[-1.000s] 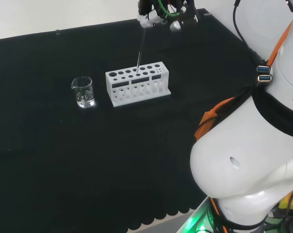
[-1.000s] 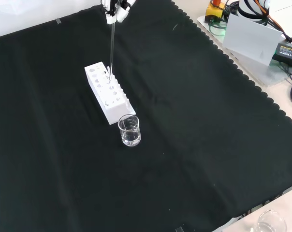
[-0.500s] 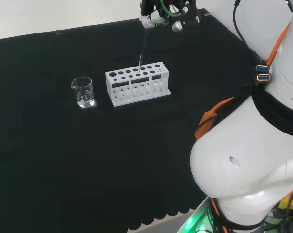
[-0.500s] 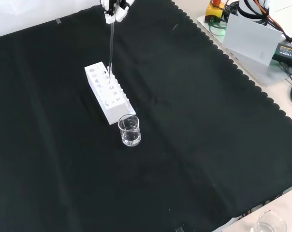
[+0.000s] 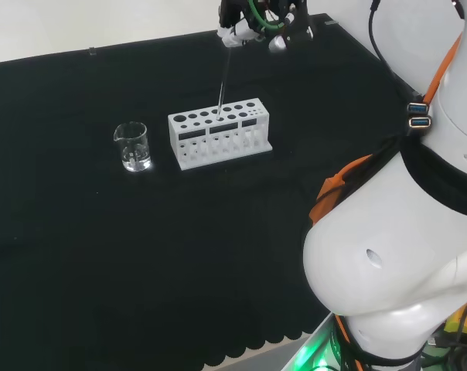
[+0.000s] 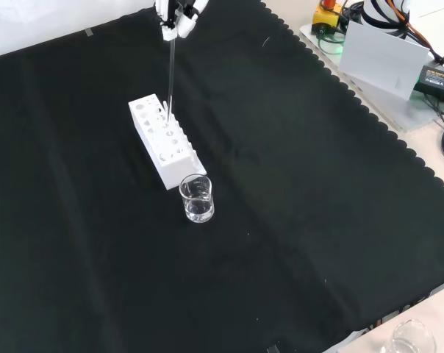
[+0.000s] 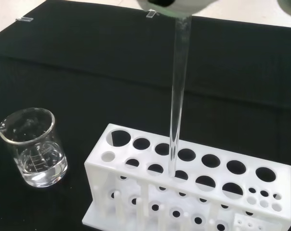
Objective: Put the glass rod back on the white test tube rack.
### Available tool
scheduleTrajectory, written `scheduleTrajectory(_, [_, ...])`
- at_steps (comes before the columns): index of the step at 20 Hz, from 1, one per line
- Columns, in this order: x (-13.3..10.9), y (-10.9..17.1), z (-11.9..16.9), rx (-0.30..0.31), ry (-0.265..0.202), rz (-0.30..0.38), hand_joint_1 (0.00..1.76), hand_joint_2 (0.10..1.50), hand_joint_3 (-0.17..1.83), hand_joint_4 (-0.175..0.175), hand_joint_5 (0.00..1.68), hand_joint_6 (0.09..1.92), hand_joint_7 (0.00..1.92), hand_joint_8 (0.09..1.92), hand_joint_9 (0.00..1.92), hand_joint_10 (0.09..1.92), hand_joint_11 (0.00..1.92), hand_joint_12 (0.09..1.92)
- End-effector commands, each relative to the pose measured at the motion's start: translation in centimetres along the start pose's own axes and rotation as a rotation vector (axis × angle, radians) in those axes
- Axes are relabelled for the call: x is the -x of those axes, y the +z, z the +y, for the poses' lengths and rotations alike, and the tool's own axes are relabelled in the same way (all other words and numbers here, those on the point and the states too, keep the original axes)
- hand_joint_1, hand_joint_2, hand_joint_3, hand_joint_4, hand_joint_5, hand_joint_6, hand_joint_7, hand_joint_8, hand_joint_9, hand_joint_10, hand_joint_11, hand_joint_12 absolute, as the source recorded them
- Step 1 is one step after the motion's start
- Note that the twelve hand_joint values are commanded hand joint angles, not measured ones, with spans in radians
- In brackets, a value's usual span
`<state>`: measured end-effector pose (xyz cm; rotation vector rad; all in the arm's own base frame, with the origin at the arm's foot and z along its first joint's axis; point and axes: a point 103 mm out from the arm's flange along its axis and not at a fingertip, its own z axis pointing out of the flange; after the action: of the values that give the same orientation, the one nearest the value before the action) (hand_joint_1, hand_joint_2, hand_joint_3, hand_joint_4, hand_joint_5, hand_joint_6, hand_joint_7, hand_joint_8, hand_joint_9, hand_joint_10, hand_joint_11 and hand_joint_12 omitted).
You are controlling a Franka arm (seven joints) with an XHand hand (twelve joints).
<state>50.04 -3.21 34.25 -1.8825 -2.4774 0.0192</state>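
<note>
Hand (image 5: pixel 258 23) above rack (image 5: pixel 219 132), fingers pinching rod (image 5: pixel 223 80) at top end. Rod near upright, tip at rack's top plate, between holes or just entering one. Risk: tip catches hole edge, rod slips or tilts. Beaker (image 5: pixel 132 146) nearby.

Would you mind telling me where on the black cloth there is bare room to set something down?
In the front view, the wide stretch of black cloth right of and below the small clear glass beaker is bare, as is the cloth left of the white test tube rack. It is crowded where beaker and rack stand close together, with the hand holding the glass rod above.
</note>
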Motion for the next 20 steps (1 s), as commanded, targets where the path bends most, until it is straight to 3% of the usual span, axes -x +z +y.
scheduleTrajectory(1, [-0.3, 0.1, 0.2, -0.007, -0.002, -0.005, 1.32, 1.04, -0.17, -0.175, 1.38, 0.32, 1.42, 0.32, 1.82, 0.38, 1.71, 0.54])
scheduleTrajectory(20, [1.0, 0.1, 0.4, -0.007, 0.02, 0.0, 1.32, 1.04, -0.17, -0.175, 1.38, 0.31, 1.42, 0.32, 1.82, 0.37, 1.71, 0.54])
